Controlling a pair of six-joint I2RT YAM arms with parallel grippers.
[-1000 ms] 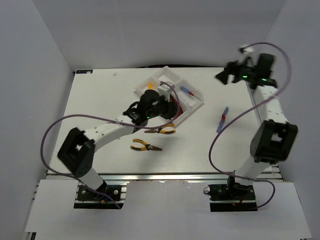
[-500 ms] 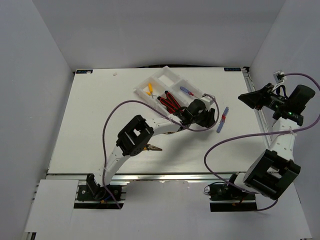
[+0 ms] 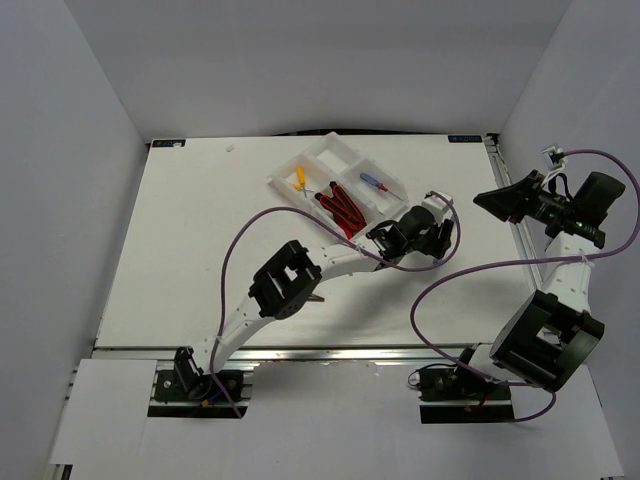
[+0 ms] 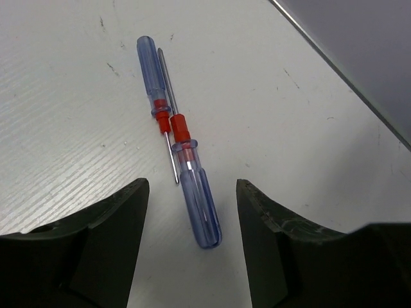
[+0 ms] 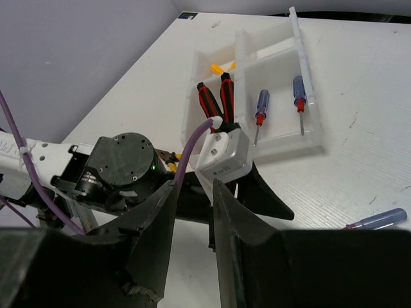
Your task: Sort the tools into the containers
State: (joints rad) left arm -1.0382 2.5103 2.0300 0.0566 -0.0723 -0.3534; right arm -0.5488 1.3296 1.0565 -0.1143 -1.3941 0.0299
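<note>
In the top view, the white rectangular plastic tray [image 3: 330, 141] with four low-walled compartments is sitting at about 12 o'clock from the middle of the white worktop [image 3: 180, 250]. It is holding a pair of red-and-black-handled pliers in one compartment. A tiny yellow-handled tool [image 3: 300, 177] is lying in the compartment at their 10 o'clock. Two thin blue-handled screwdrivers with red collars [image 5: 262, 106] are lying in the compartment on their other side.

The left arm is reaching across to about 3 o'clock on the worktop, just past the tray. There the left gripper [image 4: 191, 186] is hanging released, its jaws standing well apart. Two more loose screwdrivers are lying on the bare worktop under it, side by side and touching, head to tail. One clear-blue-handled loose screwdriver [image 4: 200, 212] is pointing its handle toward 5 o'clock in the left wrist view, and that handle is lying between the jaws without touching either. The other clear-blue-handled loose screwdriver [image 4: 146, 64] is pointing its handle toward 11 o'clock, beyond the fingertips.

The right gripper [image 5: 194, 189] is hanging raised over the worktop's 3 o'clock edge. It is pointing toward the left gripper, only a narrow slit showing between its jaws, and it is grasping nothing.
</note>
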